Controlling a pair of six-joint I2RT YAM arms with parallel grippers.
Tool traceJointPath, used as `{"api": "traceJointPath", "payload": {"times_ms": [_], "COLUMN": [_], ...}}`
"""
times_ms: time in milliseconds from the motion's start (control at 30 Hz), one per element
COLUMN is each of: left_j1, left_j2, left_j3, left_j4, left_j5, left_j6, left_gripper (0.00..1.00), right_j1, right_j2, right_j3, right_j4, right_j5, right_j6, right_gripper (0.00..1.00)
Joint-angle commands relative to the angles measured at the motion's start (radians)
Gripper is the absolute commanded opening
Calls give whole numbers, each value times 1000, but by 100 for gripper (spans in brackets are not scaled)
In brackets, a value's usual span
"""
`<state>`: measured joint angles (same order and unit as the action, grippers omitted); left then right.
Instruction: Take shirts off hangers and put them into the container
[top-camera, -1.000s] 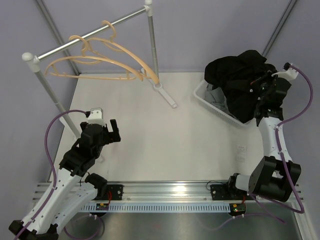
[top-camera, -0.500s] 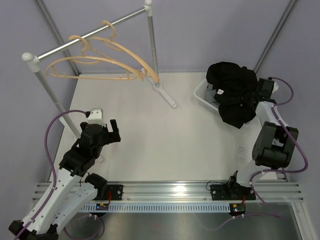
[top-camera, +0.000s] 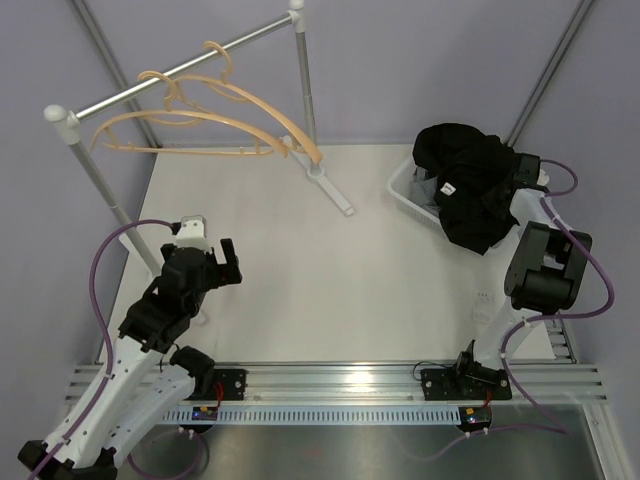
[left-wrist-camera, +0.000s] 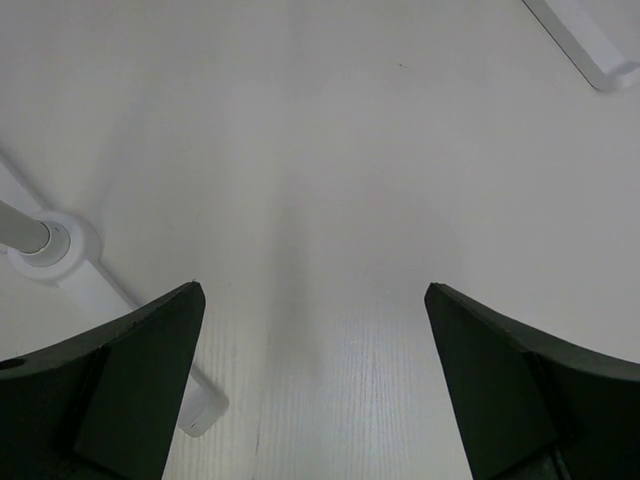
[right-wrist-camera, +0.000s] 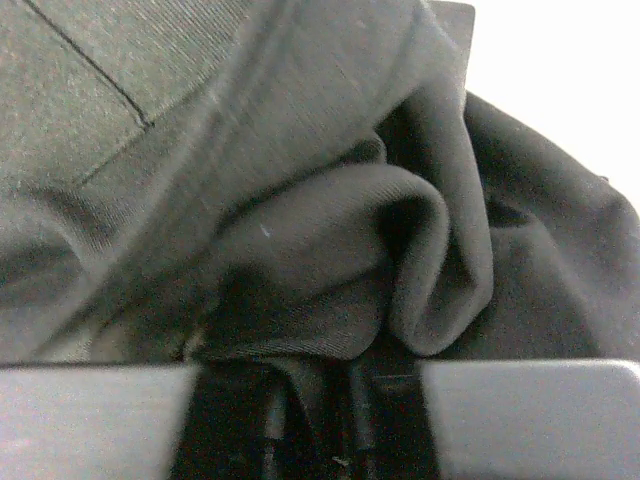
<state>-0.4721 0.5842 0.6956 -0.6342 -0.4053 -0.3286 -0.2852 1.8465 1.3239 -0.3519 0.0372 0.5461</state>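
Here, the black shirt (top-camera: 462, 180) is seen heaped on the white basket (top-camera: 403, 192) at the far right of the surface (top-camera: 330, 290), with a patch of what appears to be the grey shirt (top-camera: 427, 188) glimpsed beneath it inside the rim. The two wooden hangers (top-camera: 220, 118) are shown bare on the rail (top-camera: 150, 88) at the far left, so both garments are judged to be off. The right fingers (right-wrist-camera: 308, 420) are buried against the heap from its right side. In the wrist view they are shown standing partly apart with a dark fold lying between them, though whether that fold is pinched or lying loose cannot be told. The cloth is thus met directly ahead of those fingers, touching them. The heap is drawn out from the far rim toward the arms, and its near end is seen draped over the basket's near rim, hanging outside toward the surface. That overhang is judged to be what the coming move turns on, since it must be carried back away from the arms to be dropped inside. The right arm is much the nearer; the left fingers (left-wrist-camera: 315, 400) are held spread wide, with nothing between them, over bare surface well apart from the basket.
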Motion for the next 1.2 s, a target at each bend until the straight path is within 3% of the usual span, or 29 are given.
{"api": "traceJointPath", "payload": {"times_ms": [0,233,433,767,967,1100,1167], "left_j1": [4,4,4,4,4,4,4], "left_j2": [0,-1,-9,-9,-11,-18,-18], "left_j3": [1,2,-1,1,1,-4,-4], "left_j4": [39,39,39,39,39,39,39], "left_j5": [14,14,14,25,20,13,10], "left_j6": [16,16,16,17,16,13,13], "left_gripper": [99,99,99,99,99,99,99], "right_j1": [4,12,37,86,87,84,75], "right_j2": [-128,-394,-541,-792,-724,-638,-589], "right_j3": [6,-11,-69,-463,-500,-477,-437], "right_j4": [-73,-44,-55,65,105,148,151], "right_j5": [39,36,35,-129,-132,-89,-47], "right_j6": [-38,-81,-75,77,95,101,97], "right_gripper": [35,59,64,63,61,50,37]}}
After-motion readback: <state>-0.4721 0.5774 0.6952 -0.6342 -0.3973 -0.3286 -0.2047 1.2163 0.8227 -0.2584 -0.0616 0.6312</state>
